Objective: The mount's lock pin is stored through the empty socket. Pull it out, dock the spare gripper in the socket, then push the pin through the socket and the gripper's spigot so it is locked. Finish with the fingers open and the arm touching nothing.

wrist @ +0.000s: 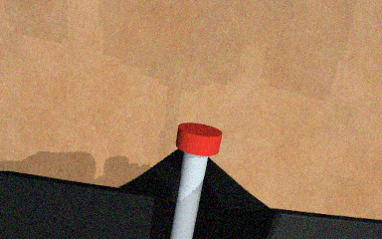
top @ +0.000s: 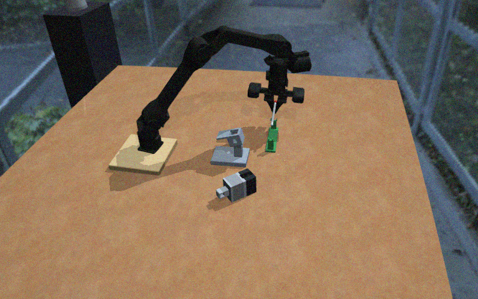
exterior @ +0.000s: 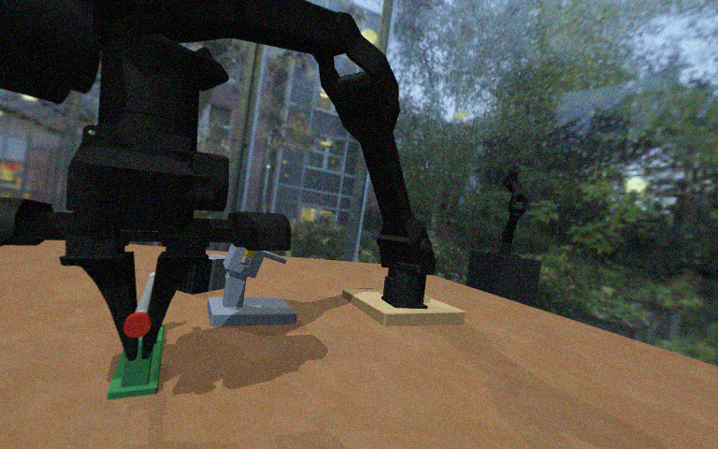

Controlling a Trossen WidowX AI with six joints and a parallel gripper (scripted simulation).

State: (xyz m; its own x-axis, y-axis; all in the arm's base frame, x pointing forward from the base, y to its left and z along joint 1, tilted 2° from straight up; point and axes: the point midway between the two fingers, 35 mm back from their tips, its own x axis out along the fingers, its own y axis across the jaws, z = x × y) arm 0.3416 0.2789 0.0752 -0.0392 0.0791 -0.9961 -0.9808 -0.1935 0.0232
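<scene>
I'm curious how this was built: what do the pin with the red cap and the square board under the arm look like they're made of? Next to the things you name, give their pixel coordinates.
The pin (top: 273,114) (exterior: 146,298) (wrist: 191,201): perhaps painted metal or plastic, its shaft smooth and pale grey, its cap evenly red. The board (top: 119,158) (exterior: 423,318): possibly wood, pale tan and matte, though no grain shows.

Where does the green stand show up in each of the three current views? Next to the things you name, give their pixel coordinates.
Top: the green stand (top: 272,134) (exterior: 133,393) lies right of the gray mount (top: 229,157) (exterior: 253,311).
Exterior: lower left, beneath the gripper (top: 274,112) (exterior: 138,355).
Wrist: not in it.
Shared landmark: the pin's red head (top: 275,101) (exterior: 136,324) (wrist: 199,140).
</scene>
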